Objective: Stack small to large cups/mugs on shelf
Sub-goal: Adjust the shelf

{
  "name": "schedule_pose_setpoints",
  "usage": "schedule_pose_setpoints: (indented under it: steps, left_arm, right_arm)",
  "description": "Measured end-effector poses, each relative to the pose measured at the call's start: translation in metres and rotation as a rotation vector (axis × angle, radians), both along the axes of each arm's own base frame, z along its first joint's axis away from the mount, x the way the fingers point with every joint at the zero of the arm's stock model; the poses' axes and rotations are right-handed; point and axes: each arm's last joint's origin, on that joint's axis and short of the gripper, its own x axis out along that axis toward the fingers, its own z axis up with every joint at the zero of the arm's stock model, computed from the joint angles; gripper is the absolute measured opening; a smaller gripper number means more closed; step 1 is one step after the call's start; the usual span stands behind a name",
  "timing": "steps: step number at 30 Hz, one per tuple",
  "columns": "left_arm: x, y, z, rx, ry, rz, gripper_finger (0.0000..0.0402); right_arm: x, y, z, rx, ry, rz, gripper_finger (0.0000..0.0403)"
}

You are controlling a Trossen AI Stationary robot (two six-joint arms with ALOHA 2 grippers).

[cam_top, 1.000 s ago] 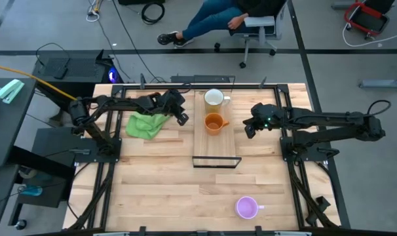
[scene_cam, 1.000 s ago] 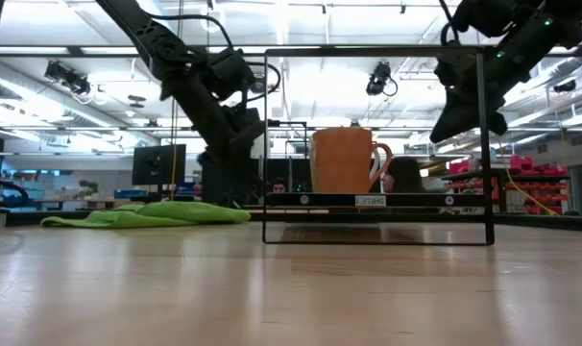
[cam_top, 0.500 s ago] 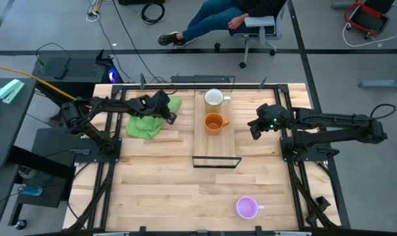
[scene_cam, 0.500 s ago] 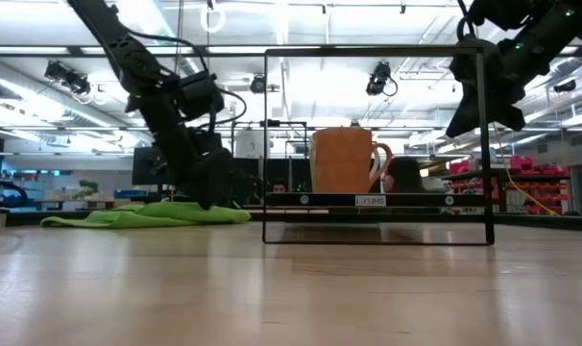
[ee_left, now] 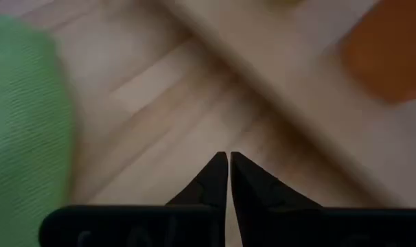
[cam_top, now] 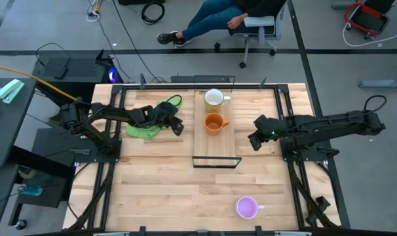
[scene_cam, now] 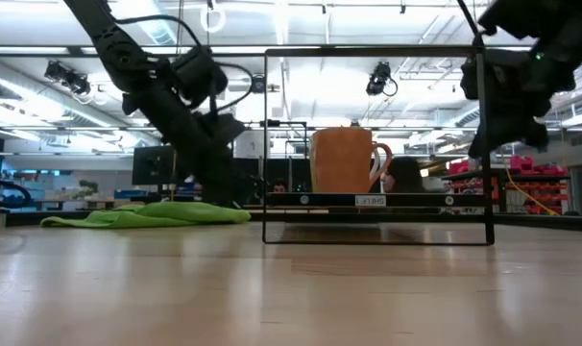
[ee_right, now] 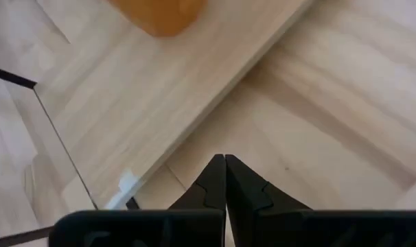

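Swinging back toward shelf point(cam_top: 215, 134), left tool point(cam_top: 177, 128) clenched, empty (right tool point(cam_top: 253, 141) too).

From my remote station, the orange mug point(scene_cam: 343, 160) stands on the shelf point(scene_cam: 377, 201) inside its thin black frame, handle pointing right. My left arm reaches down beside the green cloth point(scene_cam: 147, 215) lying on the wooden surface point(scene_cam: 291, 288). My right gripper point(scene_cam: 507, 135) hangs beside the frame's right edge.

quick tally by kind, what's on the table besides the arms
mugs: 3 – white mug and orange mug on the shelf, purple mug alone on the tabletop
shelf: 1
green cloth: 1
total: 5
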Motion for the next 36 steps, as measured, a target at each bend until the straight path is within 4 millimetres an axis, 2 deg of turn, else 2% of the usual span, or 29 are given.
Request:
schedule_pose_setpoints:
  steps: [5,10,14,22,28,36]
  left_arm:
    - [0.005,-0.003,0.004,-0.01,-0.071,0.014,0.0013]
    - [0.004,0.0,0.001,-0.062,-0.071,0.045,0.0011]
    - [0.003,0.006,0.002,-0.131,-0.116,0.052,0.0025]
    - [0.004,0.018,0.001,-0.221,-0.206,0.075,0.0036]
    - [0.011,0.029,-0.007,-0.283,-0.303,0.08,0.0037]
    - [0.013,0.04,-0.025,-0.369,-0.343,0.093,0.0046]
  right_arm:
    - [0.002,-0.006,-0.027,0.028,-0.04,-0.059,0.0007]
    - [0.002,-0.014,-0.036,0.122,-0.103,-0.103,0.0012]
    - [0.002,-0.021,-0.037,0.194,-0.139,-0.121,0.0028]
    - [-0.001,-0.038,-0.035,0.198,-0.174,-0.228,0.0061]
    - [-0.001,-0.052,-0.03,0.232,-0.266,-0.275,0.0076]
    - [0.003,-0.061,-0.037,0.302,-0.258,-0.321,0.0075]
